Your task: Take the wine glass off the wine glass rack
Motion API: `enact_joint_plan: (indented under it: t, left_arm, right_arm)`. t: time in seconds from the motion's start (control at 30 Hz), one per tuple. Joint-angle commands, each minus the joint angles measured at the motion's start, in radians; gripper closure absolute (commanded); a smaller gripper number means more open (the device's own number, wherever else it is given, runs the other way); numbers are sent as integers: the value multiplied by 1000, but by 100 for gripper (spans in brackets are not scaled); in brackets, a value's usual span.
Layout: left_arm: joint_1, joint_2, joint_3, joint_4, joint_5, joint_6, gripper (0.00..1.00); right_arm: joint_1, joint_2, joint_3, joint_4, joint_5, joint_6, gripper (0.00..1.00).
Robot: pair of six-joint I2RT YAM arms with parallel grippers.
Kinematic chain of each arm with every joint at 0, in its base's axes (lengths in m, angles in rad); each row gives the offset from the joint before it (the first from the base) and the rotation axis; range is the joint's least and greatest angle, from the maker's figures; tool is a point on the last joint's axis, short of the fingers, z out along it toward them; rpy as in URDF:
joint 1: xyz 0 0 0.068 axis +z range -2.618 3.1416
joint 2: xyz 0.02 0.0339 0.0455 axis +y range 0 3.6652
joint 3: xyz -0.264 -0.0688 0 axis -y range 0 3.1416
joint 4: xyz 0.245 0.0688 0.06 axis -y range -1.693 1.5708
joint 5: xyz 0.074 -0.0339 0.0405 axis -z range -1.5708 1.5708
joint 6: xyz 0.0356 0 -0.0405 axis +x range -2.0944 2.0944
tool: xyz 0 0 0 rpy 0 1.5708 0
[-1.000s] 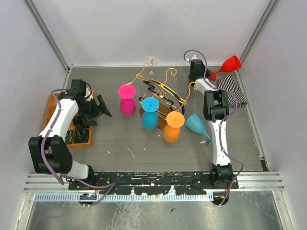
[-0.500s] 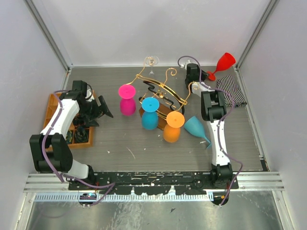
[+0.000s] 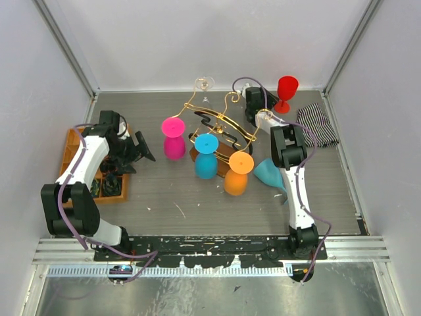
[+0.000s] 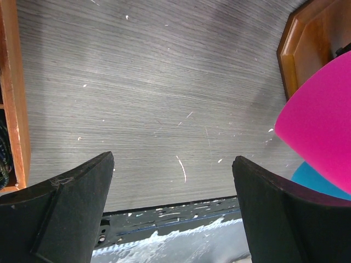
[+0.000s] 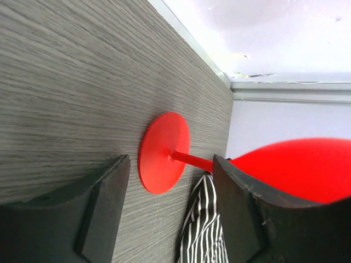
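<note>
Change: red wine glass [image 3: 287,91], tilted a sec ago, now upright on tabletop [image 3: 164,191] by striped cloth [image 3: 319,125], off the wine glass rack [image 3: 220,128].
Right gripper [image 5: 170,160]: jaws now spread off the stem.
Left gripper [image 4: 173,161]: jaws spread, holding nothing.
Meaning: we judge this glass delivered.

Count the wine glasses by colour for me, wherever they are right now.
pink glass: 1
blue glass: 1
orange glass: 1
teal glass: 1
red glass: 1
clear glass: 1
Total: 6
</note>
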Motion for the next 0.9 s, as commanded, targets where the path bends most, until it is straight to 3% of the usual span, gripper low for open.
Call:
enact_joint_plan:
  t: [0.0, 0.4, 0.87]
  left_arm:
    - [0, 7, 2, 15, 26, 16, 4]
    - [-1, 7, 13, 11, 21, 18, 4]
    - [0, 18, 22, 15, 21, 16, 4]
  right_arm:
    - [16, -25, -31, -206, -156, 153, 30]
    - [16, -69, -6, -397, -312, 312, 28]
    - [16, -121, -186, -308, -149, 267, 27]
